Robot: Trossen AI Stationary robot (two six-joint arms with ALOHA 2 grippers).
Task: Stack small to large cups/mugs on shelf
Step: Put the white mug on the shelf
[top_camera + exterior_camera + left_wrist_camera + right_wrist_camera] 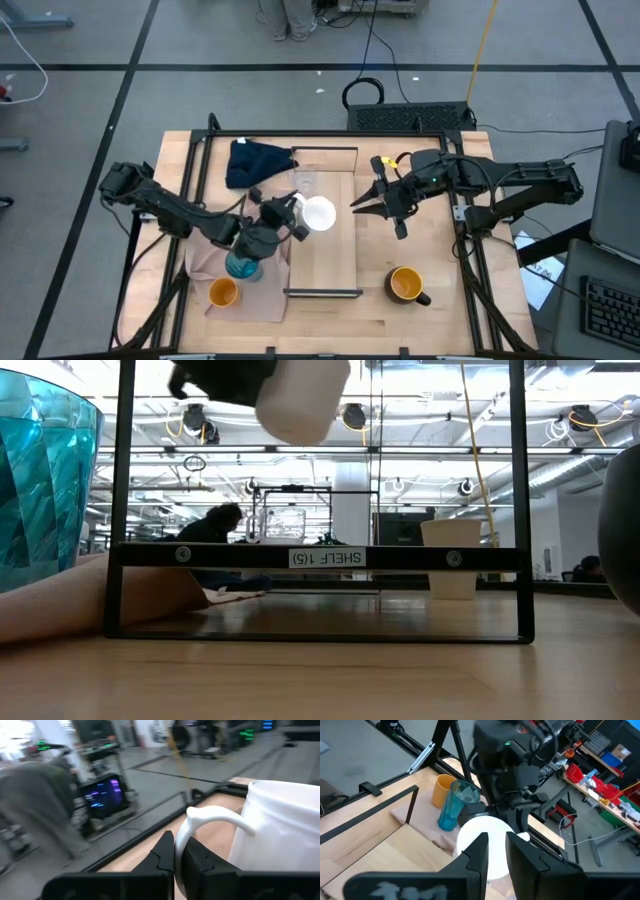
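A wooden bench carries the long light-wood shelf down its middle, black frame ends at the far and near edges, with a beige cloth spread toward the bench's left edge and a dark blue cloth bunched near the far-left corner. Above the shelf's left edge the left gripper hangs with its jaws closed on the handle of a white mug, which the low view shows lifted clear of the plank. The right gripper waits over the shelf's right edge, jaws parted and holding nothing. A teal ribbed tumbler and a small orange cup stand on the beige cloth near the bench's near-left corner; a dark-handled orange mug stands right of the shelf's near end; a clear glass appears to stand at the shelf's far end. The step in hand looks like placing the white mug: it calls for carrying it level over the plank, lowering until its base sits flat, clear of the glass and the frame, then releasing the handle without tipping it.
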